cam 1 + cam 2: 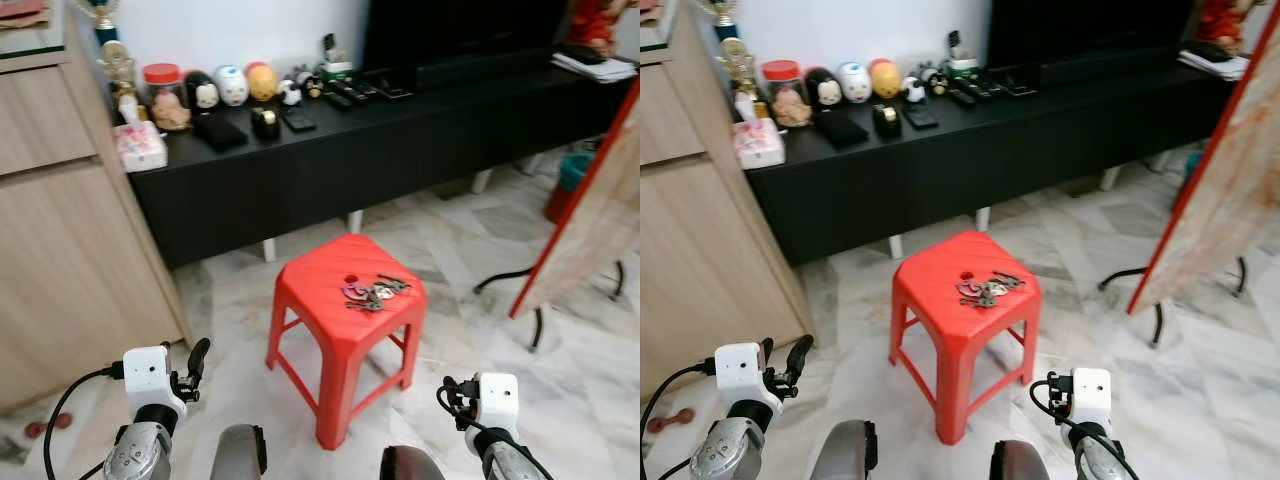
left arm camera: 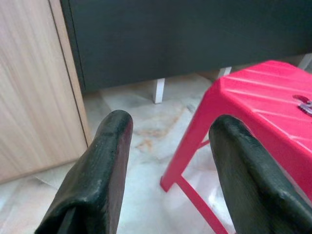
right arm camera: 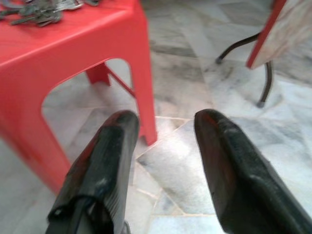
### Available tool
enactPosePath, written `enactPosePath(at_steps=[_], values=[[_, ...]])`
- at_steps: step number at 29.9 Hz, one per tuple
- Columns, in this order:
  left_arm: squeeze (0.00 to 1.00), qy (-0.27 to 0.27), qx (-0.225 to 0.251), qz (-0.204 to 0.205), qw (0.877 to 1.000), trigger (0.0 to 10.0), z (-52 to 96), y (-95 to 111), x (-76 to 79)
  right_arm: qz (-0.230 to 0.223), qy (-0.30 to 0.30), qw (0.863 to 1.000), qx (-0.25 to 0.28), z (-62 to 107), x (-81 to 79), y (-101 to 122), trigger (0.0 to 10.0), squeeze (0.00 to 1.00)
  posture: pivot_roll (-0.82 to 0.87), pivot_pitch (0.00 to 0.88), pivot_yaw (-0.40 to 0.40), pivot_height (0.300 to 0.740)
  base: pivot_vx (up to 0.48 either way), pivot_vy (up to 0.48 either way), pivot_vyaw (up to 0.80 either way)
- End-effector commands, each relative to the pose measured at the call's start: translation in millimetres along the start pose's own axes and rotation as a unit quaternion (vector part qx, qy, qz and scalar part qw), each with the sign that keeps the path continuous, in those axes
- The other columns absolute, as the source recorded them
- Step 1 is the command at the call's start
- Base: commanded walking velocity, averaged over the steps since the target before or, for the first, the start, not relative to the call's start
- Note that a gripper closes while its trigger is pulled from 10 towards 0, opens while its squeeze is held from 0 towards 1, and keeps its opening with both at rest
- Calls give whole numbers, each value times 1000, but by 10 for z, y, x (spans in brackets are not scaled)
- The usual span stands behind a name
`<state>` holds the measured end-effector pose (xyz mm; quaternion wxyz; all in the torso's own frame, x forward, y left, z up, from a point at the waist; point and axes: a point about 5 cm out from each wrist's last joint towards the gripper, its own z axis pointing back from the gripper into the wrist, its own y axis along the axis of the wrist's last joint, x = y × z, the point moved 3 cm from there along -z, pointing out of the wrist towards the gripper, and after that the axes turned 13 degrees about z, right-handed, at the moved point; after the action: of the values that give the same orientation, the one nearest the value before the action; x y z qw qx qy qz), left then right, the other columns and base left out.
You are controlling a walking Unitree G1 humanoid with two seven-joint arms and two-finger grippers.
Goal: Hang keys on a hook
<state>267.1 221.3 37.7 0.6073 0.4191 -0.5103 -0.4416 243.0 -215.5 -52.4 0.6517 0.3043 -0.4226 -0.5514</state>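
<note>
Key bunch (image 1: 372, 292) lying loose on top of red plastic stool (image 1: 320, 300), near its far right corner. Left tool (image 2: 168, 161) and right tool (image 3: 161, 156) both released, fingers spread, empty, low before stool. Likely light, rigid metal, floppy at ring; best pinched at ring.

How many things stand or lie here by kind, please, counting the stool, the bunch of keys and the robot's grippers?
Stool: 1
Bunch of keys, lying on the stool: 1
Grippers, both open and held low: 2, the left gripper and the right gripper
Total: 4
</note>
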Motion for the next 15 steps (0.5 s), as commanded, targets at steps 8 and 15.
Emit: enactPosePath(at_steps=[8, 15], values=[[0, -1, 2, -9, 1000, 10000, -14, 26, -8, -17, -4, 1000, 9, -50, -18, 75, 10000, 0, -5, 0, -66, 612, 239, 0, 295], [0, -2, 2, -12, 1000, 10000, -27, 28, -4, -10, -1, 1000, 14, -61, -25, 98, 10000, 0, -4, 0, -64, 612, 333, 0, 0]])
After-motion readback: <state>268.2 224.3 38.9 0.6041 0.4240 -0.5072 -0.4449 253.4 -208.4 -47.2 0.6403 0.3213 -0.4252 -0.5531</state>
